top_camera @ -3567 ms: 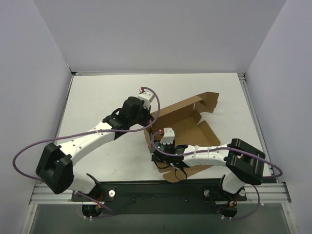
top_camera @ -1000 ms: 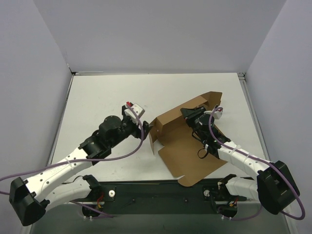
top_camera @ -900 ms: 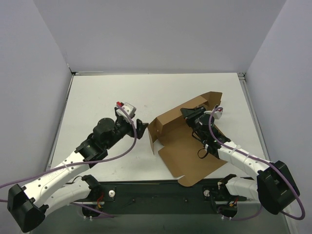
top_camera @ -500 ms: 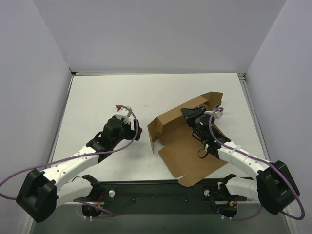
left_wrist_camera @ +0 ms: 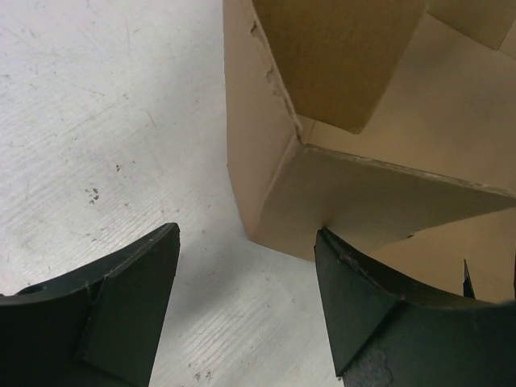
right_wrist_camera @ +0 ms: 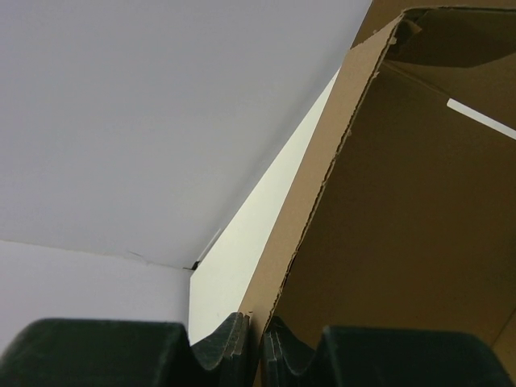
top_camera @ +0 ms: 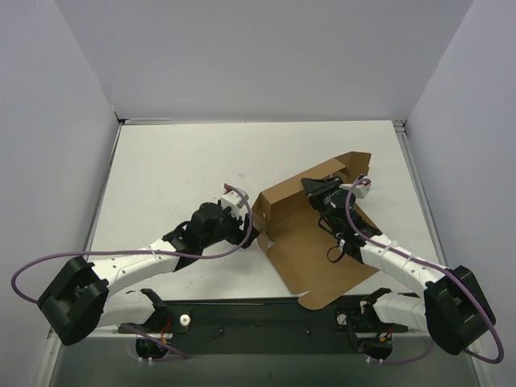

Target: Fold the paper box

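Cardboard fills only part of both wrist views, so up close I only get pieces of the paper box point(top_camera: 302, 251); the frame cuts off its walls and flaps. From above I see it sitting half-formed on the right half of the table point(top_camera: 177, 161). Its floor panel lies flat, its left and far walls are raised, and its nearest flap reaches the black rail point(top_camera: 242, 318) by the arm bases.

The right fingers point(top_camera: 314, 187) are mostly hidden under their own wrist from above (the wrist camera settles it: they are pinched shut on the edge of the far wall). The left fingers point(top_camera: 252, 234) stand spread apart, with the box's near-left corner between them. I cannot tell whether the right-hand one touches the flap.

Half a second ago the left arm was apart from the box, off to its left; now it has come in low at that corner. The right grip looks unchanged.

The table is white, scuffed and speckled, with plain pale grey walls point(top_camera: 258, 56) on three sides.
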You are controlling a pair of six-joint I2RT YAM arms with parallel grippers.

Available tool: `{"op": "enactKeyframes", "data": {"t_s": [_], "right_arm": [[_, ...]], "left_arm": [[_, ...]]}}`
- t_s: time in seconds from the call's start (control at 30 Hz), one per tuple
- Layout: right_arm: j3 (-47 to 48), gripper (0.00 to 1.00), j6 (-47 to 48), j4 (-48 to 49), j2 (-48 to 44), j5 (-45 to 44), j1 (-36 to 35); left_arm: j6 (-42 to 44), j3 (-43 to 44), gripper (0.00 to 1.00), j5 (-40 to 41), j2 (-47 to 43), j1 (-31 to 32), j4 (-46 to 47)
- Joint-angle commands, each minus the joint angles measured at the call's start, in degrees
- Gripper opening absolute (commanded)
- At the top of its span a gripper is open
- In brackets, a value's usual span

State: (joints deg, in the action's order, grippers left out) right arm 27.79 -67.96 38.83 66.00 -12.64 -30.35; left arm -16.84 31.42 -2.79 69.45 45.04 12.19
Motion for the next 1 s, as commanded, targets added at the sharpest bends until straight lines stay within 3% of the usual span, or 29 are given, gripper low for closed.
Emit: {"op": "enactKeyframes", "data": {"t_s": [0.0,0.27,0.97], "right_arm": [[-1.69,0.11,2.93,-4.11,0.89,-2.38,-0.15],[-1.77,0.11,2.93,-3.85,1.15,-2.65,-0.85],[-1.78,0.10,3.63,-4.29,1.15,-3.97,-2.00]], "left_arm": [[-0.56,0.66,0.77,-2.22,-0.98,0.31,8.20],[-0.03,1.89,0.70,-1.17,2.09,0.49,12.42],[1.20,6.73,0.63,-3.45,6.49,-2.58,17.96]]}}
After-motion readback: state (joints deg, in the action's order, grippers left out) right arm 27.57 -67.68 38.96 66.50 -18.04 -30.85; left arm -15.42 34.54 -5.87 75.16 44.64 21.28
